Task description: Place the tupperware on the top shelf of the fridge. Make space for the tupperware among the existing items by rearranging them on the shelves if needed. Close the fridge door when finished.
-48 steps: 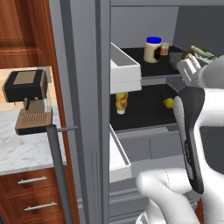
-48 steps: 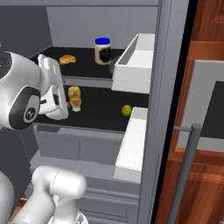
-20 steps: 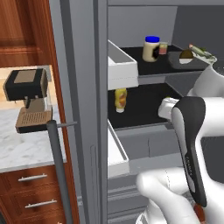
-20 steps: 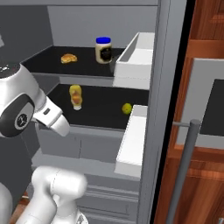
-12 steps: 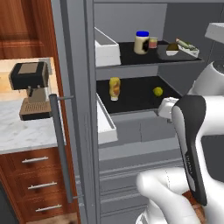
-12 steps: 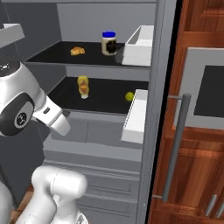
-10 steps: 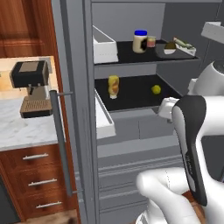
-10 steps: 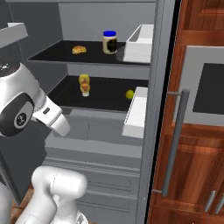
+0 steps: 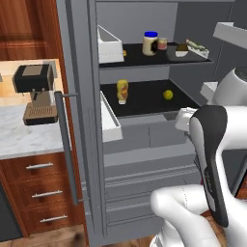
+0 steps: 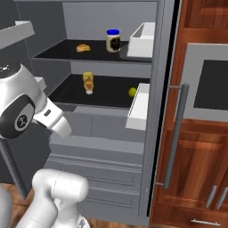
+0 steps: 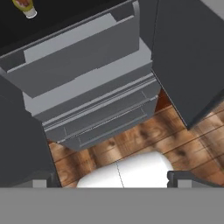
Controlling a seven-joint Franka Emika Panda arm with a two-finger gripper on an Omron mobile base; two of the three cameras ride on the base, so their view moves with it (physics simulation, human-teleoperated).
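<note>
Grey fridge is standing wide open, both doors swung out, white bins hanging on the inside of the doors. Up on the top shelf the tupperware is sitting at the right end, a grey see-through container with a round brown-and-white lump in it, and something green beside it on the right. Just left of it on the same shelf is a small orange-red jar, and touching or nearly touching that, the white jar with the blue lid. From the right base camera there's also a small orange-brown thing lying toward the left of that shelf, can't tell what it is.

One shelf down, the lower shelf has the yellow squeeze bottle standing cap-down on the left and the little yellow fruit well apart from it on the right. Two wide drawers below that are shut.

As for the gripper, only its dark tips peek up at the bottom of the hand camera, which looks down at the drawer fronts and the wood floor. Nothing sits between the tips, but honestly can't tell how far apart they are. A coffee machine sits on the marble counter to the left of the fridge.
</note>
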